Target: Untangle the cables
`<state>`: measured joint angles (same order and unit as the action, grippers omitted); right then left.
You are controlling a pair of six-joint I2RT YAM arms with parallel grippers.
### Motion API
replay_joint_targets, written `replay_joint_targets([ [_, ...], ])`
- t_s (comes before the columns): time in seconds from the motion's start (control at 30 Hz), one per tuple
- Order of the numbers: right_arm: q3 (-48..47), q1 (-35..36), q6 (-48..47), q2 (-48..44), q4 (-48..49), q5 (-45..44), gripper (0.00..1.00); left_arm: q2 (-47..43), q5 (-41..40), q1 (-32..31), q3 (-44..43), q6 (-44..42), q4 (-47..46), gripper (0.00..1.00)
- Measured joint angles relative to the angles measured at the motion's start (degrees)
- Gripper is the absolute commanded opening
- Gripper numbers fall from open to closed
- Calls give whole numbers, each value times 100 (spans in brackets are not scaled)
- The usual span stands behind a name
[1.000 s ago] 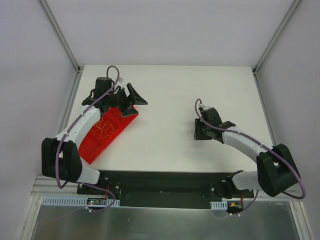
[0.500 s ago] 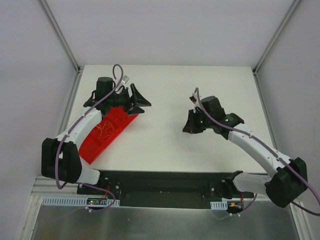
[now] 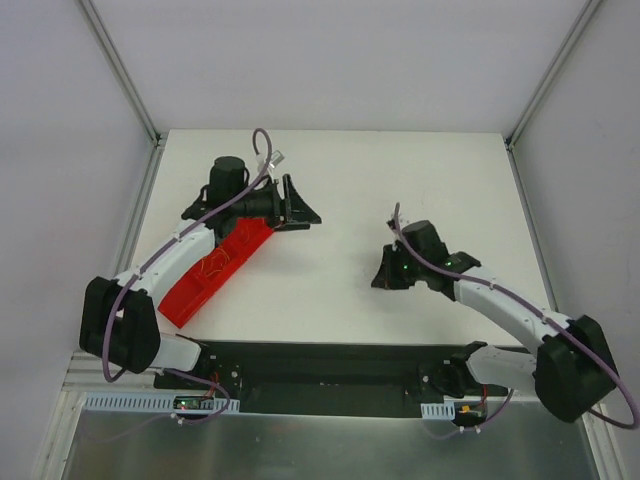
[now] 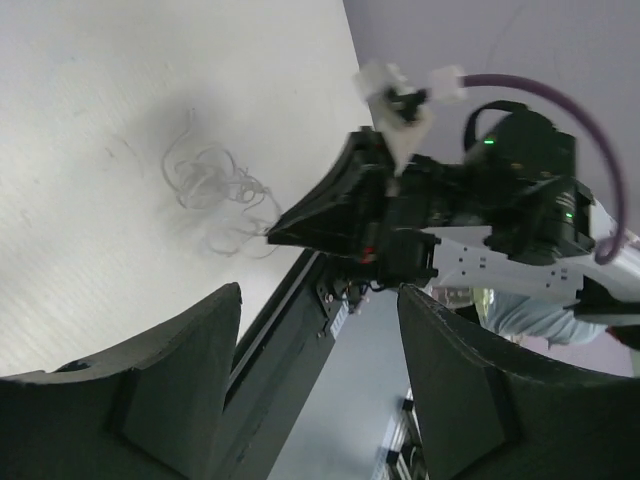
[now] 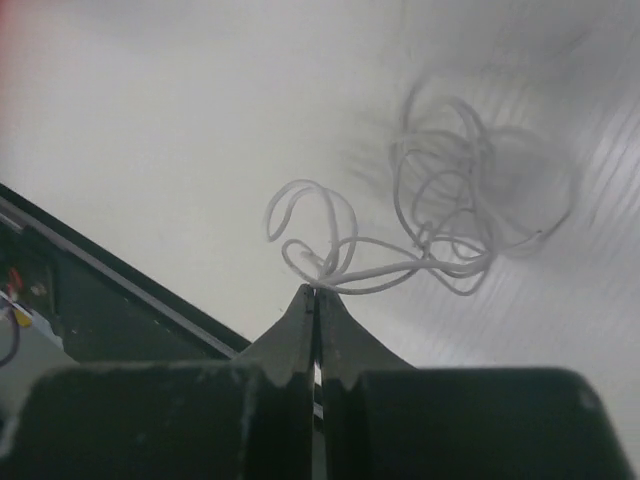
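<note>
While the right gripper (image 5: 316,292) has its two fingers pressed fully together, one strand of the whitish cable clump (image 5: 450,205) runs into the very tips, so it seems to pinch this strand. The rest of the clump hangs loose above the white table (image 3: 420,170), at about 1 o'clock from the tips in the right wrist view. In the overhead view this gripper sits low at about 4 o'clock from the middle of the table, and the clump is too faint there to make out. The left gripper (image 3: 300,208) is at about 10 o'clock from the middle, with its fingers spread apart and nothing between them. Its own camera looks across at the clump and at the right gripper beside it. At the 9 o'clock side of the table lies a red tray (image 3: 175,305), placed diagonally, and thin orange and yellow cables (image 3: 212,265) are curled inside it, partly under the left arm.
</note>
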<state>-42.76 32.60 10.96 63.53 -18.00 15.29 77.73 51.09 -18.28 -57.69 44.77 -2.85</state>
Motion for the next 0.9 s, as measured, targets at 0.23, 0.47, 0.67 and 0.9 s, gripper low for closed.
replay_joint_targets([
  [0.23, 675, 317, 605, 92, 354, 48, 19, 490, 98, -769, 20, -330, 7, 70],
  [0.47, 210, 317, 988, 162, 1084, 636, 65, 638, 142, -977, 20, -588, 2, 72],
  [0.67, 321, 138, 981, -136, 640, 417, 65, 728, 83, -979, 22, -684, 7, 74],
  [0.9, 791, -461, 1056, -538, 201, -260, 60, 844, -476, -1296, 109, -581, 2, 73],
])
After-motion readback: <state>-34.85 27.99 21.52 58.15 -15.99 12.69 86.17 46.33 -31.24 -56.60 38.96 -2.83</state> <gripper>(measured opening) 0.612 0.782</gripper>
